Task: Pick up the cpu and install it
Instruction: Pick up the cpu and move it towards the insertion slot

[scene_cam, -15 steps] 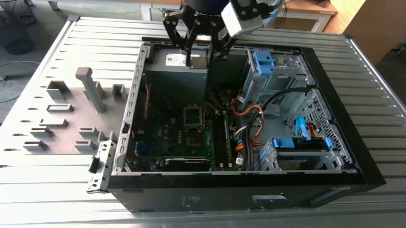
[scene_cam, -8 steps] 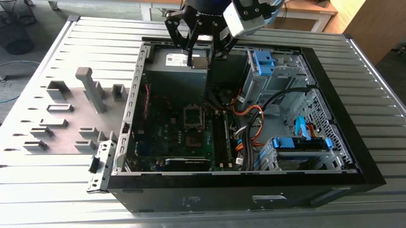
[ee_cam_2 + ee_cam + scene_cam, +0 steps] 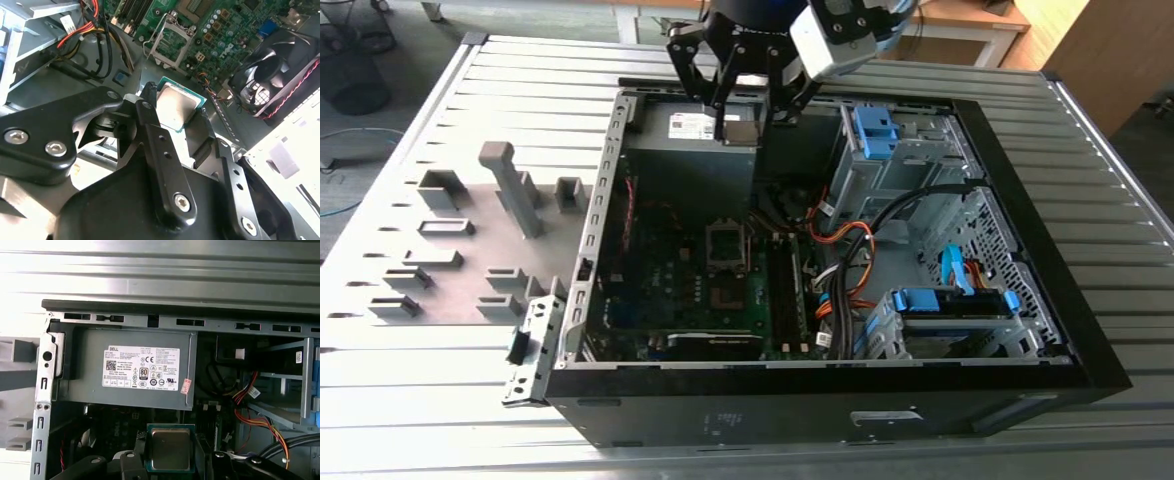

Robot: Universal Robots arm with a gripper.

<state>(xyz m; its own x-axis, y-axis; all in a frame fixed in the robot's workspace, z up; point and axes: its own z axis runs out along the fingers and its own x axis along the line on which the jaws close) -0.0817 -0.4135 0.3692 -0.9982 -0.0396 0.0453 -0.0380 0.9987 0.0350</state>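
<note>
1. So, one cpu (image 3: 176,106) and one end effector (image 3: 175,114) are showing; its fingers are clamping the cpu's edges.
2. Cpu is hanging flat just over the one grey power supply (image 3: 135,367), well apart from the socket (image 3: 727,243).
3. One open computer case (image 3: 1027,230) is sitting on the counter (image 3: 454,380), holding one motherboard (image 3: 680,290), that one socket and one fan (image 3: 275,70).

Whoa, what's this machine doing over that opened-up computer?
A robot arm is working over an open computer case. Its tool is clamped on a small, square, silvery chip, the cpu, and holds it in the air close to the grey power supply box. The socket on the green motherboard sits apart from the chip and looks empty, so the cpu has been picked up but is not yet installed.
</note>
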